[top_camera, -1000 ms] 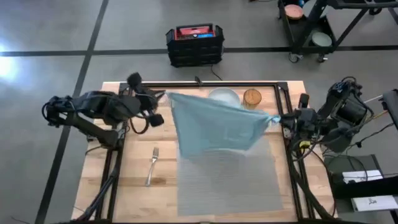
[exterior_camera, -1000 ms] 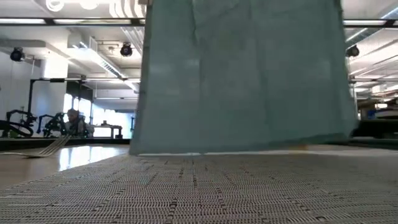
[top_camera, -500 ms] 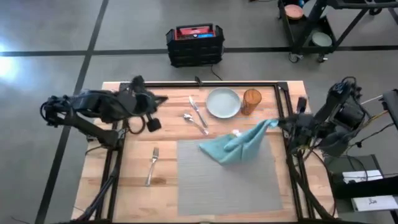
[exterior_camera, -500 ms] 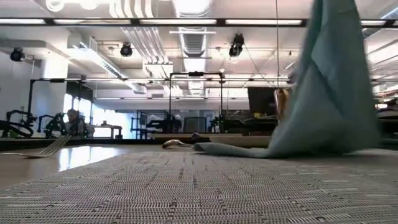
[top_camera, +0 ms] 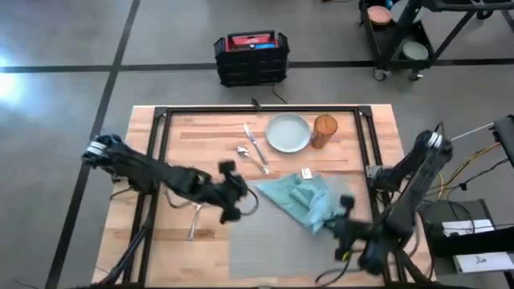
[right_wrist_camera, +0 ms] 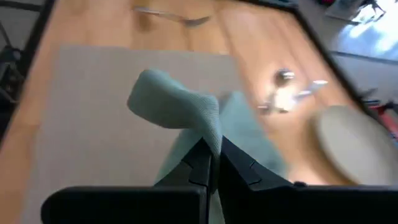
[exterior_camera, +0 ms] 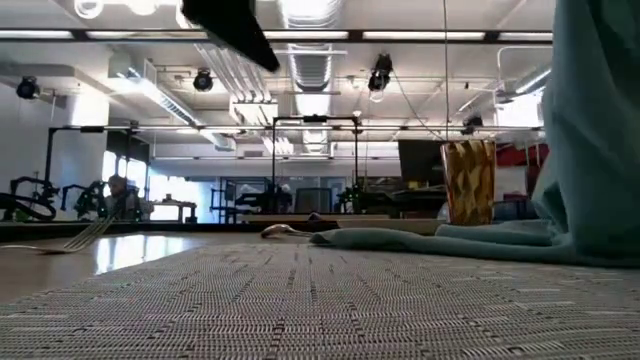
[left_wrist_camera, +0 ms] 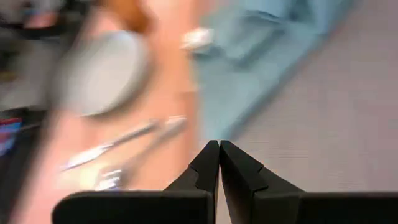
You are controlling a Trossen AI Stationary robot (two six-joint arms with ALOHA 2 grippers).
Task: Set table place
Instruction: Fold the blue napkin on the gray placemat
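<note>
High view: right gripper (top_camera: 344, 210) pinched shut on the crumpled napkin (top_camera: 301, 197) over the placemat (top_camera: 273, 241), left gripper (top_camera: 230, 193) closed, empty, beside it.

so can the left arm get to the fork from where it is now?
Probably yes. The left gripper, fingers shut, hovers at the placemat's left edge; the fork lies just beside it on bare table, nothing between them.
</note>
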